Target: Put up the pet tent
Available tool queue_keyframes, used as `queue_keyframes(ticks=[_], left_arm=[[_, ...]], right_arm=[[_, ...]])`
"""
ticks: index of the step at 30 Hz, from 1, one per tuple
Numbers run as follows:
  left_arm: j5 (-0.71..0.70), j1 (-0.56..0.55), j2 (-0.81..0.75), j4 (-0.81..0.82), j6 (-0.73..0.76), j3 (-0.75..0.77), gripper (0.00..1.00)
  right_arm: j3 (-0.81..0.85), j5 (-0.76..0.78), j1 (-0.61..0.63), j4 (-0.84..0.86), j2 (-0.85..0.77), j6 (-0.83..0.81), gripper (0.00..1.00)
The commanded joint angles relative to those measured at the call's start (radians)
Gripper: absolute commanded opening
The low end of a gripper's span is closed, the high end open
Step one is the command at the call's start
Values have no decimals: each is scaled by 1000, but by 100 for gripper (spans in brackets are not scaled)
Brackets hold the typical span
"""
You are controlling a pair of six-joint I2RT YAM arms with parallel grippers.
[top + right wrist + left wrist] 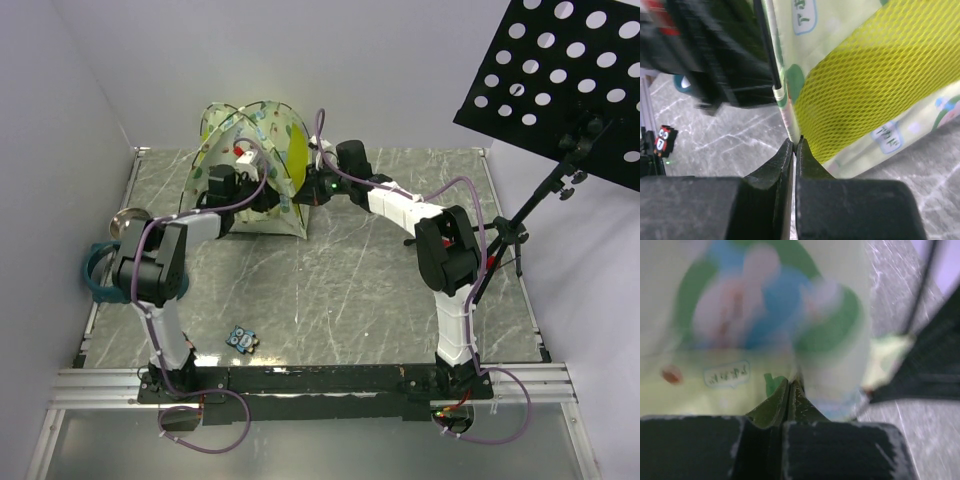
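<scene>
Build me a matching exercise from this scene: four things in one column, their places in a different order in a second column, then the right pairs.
Things
1. pet tent
2. small toy figure
3. metal bowl
4. black perforated panel

Places
A. near side of the table, left of centre
B. raised above the far right corner
C. far side, by the back wall
D. at the left edge

Pairs: 1-C, 2-A, 3-D, 4-B
</scene>
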Motion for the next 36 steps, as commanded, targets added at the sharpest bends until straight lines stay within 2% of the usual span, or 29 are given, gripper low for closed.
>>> queue_keyframes(ticks=[1, 5, 8, 10, 11, 14, 17, 22, 27, 30, 33, 36], left_arm=[[-88, -25, 87, 66, 8, 105, 1], [-51, -27, 136, -37, 84, 173, 2], [17, -19, 26, -189, 268, 136, 40], [36, 4, -86, -255, 368, 78, 51], [37, 19, -129, -311, 402, 64, 52], [-23, 54, -203, -570, 560, 93, 47], [-103, 71, -226, -689, 704, 119, 49], [-193, 60, -212, -648, 815, 96, 48], [-397, 53, -30, -789, 923, 249, 38], [-495, 57, 7, -757, 1048, 207, 36], [-556, 60, 67, -766, 1115, 197, 34], [-683, 83, 136, -717, 1171, 187, 31]], right_arm=[[-10, -82, 8, 10, -50, 78, 0], [-47, -79, -2, 42, -90, 88, 0], [-38, -50, -21, 25, -96, 69, 0], [-27, -38, -30, -11, -89, 58, 0], [-21, -35, -33, -24, -84, 52, 0], [-35, -32, -34, -19, -88, 50, 0], [-48, -36, -34, -15, -96, 49, 0], [-84, -44, -34, 5, -110, 65, 0], [-116, -14, -36, 5, -144, 62, 0], [-114, -10, -45, -1, -150, 73, 0], [-114, -9, -53, 2, -151, 75, 0], [-113, -7, -54, -4, -150, 66, 0]])
